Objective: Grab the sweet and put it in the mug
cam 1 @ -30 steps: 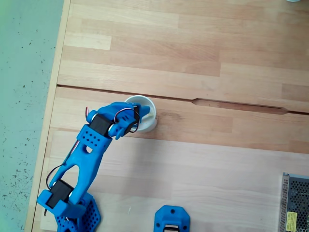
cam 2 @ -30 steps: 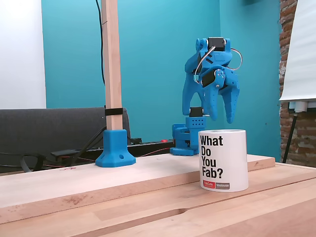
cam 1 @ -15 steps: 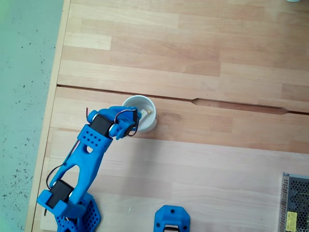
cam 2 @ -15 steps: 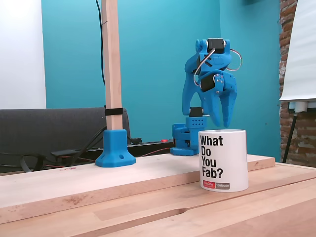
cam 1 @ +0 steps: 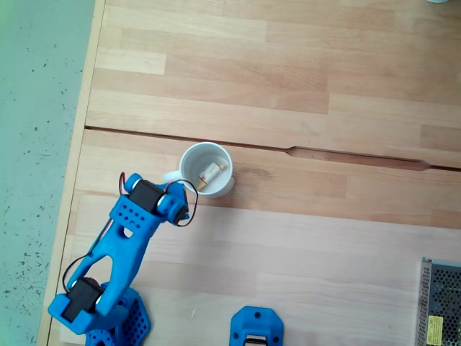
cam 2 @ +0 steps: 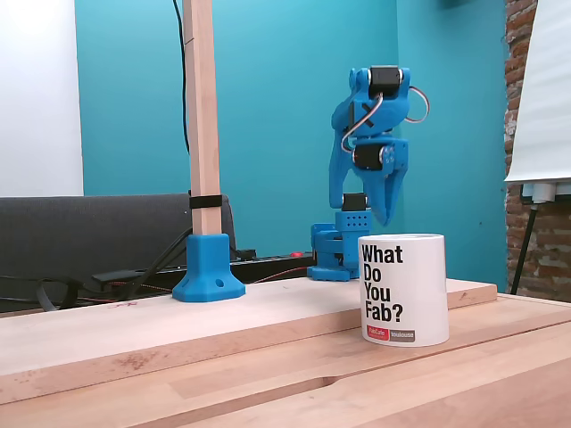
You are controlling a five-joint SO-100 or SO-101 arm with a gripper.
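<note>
The white mug [cam 1: 189, 156] stands on the wooden table, with "What Do You Fab?" printed on its side [cam 2: 403, 290]. In the fixed view from above, the sweet [cam 1: 212, 173] lies inside the mug, a small white candy with orange-yellow ends. My blue gripper [cam 1: 178, 210] sits just off the mug's lower left rim, above the table. In the side fixed view the gripper [cam 2: 385, 217] hangs behind the mug, above rim height, fingers pointing down and drawn together with nothing between them.
A blue foot [cam 2: 208, 278] holds an upright wooden post on the table; from above, the blue foot [cam 1: 256, 328] sits at the bottom edge. A perforated metal box [cam 1: 441, 303] lies at the bottom right. The table's left edge [cam 1: 81, 137] runs close to the arm.
The gripper has pulled back from over the mug toward the arm's base and closed its fingers. The sweet now shows lying inside the mug.
</note>
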